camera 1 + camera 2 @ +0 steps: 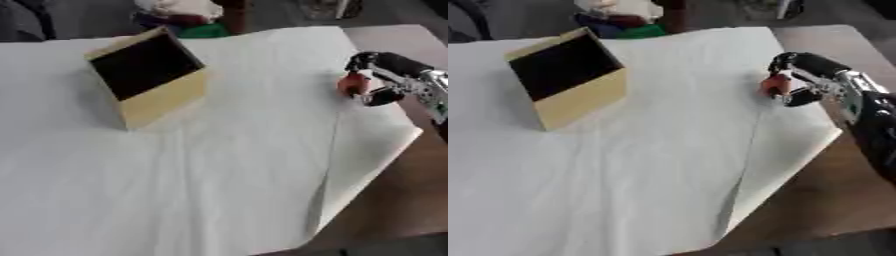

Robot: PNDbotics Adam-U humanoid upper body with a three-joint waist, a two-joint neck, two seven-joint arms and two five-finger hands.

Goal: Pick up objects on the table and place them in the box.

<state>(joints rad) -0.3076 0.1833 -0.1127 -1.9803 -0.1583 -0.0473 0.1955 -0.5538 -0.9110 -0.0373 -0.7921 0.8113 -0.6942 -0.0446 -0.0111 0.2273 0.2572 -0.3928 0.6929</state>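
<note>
White sheet in front; right hand at its right edge.
Its fingers curl around a small red object. From this hand, the tilted wooden box lies well apart leftward, dark opening facing up.

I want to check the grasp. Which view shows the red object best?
The right eye view: the red object sits clear of the frame edge, with the right hand curled round it. The left eye view shows the same object nearer the right edge, equally blurred.
</note>
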